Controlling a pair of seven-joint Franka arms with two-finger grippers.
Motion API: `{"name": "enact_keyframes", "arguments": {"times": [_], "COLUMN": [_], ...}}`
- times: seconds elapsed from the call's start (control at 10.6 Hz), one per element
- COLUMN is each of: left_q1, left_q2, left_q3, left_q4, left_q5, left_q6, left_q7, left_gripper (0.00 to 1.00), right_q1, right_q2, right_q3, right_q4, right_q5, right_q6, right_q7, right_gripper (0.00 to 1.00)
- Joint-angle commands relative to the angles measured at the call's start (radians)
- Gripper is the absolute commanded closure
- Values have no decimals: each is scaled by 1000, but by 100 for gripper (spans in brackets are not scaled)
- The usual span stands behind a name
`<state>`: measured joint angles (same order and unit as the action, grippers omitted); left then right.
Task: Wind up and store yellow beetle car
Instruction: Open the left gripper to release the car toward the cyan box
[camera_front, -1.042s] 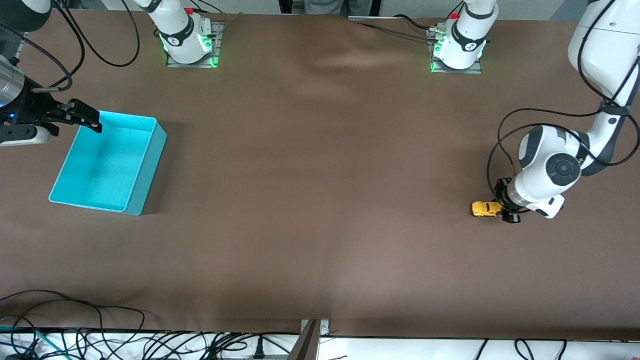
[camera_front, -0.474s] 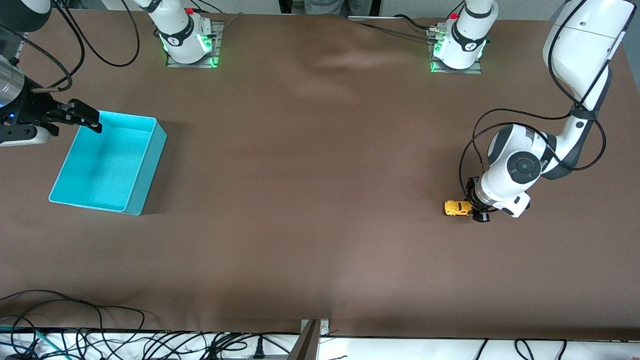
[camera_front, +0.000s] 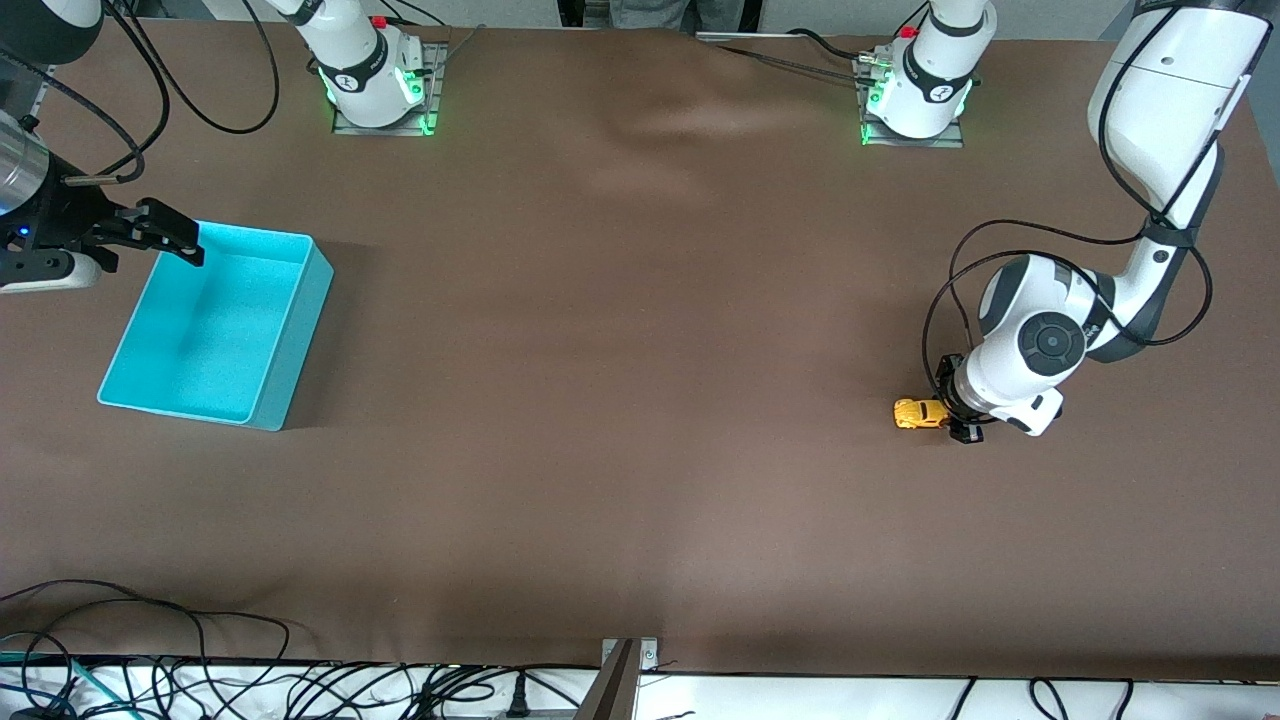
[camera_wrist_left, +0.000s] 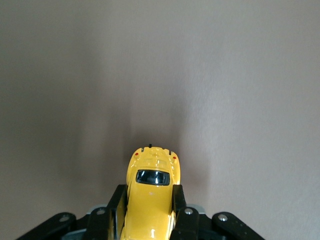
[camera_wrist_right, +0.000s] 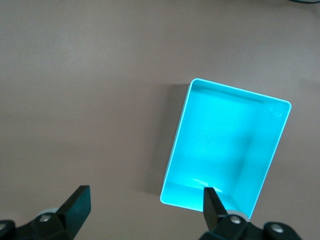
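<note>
The yellow beetle car is down at the brown table's surface near the left arm's end. My left gripper is shut on its body. In the left wrist view the two black fingers press the car's sides, and its dark window and rounded end stick out past them. The empty turquoise bin stands at the right arm's end. My right gripper hangs open over the bin's corner nearest its base. In the right wrist view the right gripper holds nothing, with the bin below it.
Both arm bases stand along the table's edge farthest from the front camera. Loose cables lie along the nearest edge, beside a metal bracket. A wide stretch of brown cloth separates car and bin.
The left gripper has slid the car along the table toward the middle, then nearly stopped. The right arm has not moved.
</note>
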<state>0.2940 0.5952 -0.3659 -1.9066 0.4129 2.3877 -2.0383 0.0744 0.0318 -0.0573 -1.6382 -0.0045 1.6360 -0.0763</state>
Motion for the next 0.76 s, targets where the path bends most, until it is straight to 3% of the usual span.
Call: {"name": "enact_keyframes", "arguments": {"times": [0.0,0.66], "left_q1": [42,166], "left_q2": [34,69], "left_q3": [1,16], "left_q4": [15,37], "left_q5": [-2,0], "left_q6": [-8,-4], "left_q7": [73,285], "left_gripper": [100,100], "right_q1": [-1,-1], "right_q2": [-7,-7], "right_q3": [-1,-1], "right_q4": [-8,-8], "right_q5": [-12,-12], "right_q6": [5,5], "right_q7": [-10,-11], "right_gripper": [0,0]}}
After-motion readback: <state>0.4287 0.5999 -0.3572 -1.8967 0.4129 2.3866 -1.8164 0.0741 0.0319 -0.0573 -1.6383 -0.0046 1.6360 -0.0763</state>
